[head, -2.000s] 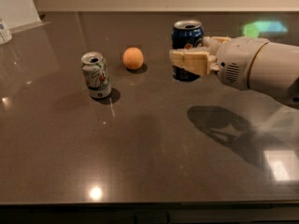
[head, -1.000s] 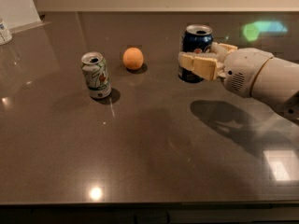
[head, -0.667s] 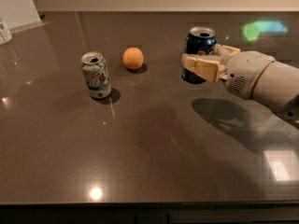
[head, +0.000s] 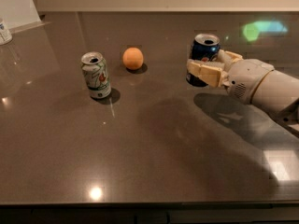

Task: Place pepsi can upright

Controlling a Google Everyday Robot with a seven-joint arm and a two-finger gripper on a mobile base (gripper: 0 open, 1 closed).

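Observation:
The pepsi can [head: 204,50], dark blue with a silver top, is held upright over the right side of the dark table [head: 149,139]. My gripper [head: 203,62] reaches in from the right and is shut on it. One cream finger [head: 205,73] crosses the can's front and the other finger [head: 230,56] lies behind it on the right. The can's base is clearly above the table surface. The lower front of the can is hidden by the near finger.
A pale green-and-white can [head: 96,75] stands upright at the left. An orange ball [head: 133,58] lies between the two cans, further back. A white object [head: 4,31] sits at the far left edge. The arm's shadow falls on the table at the right.
My gripper and the pepsi can have moved together to the right and slightly towards the camera. The green-and-white can and the orange ball have not moved.

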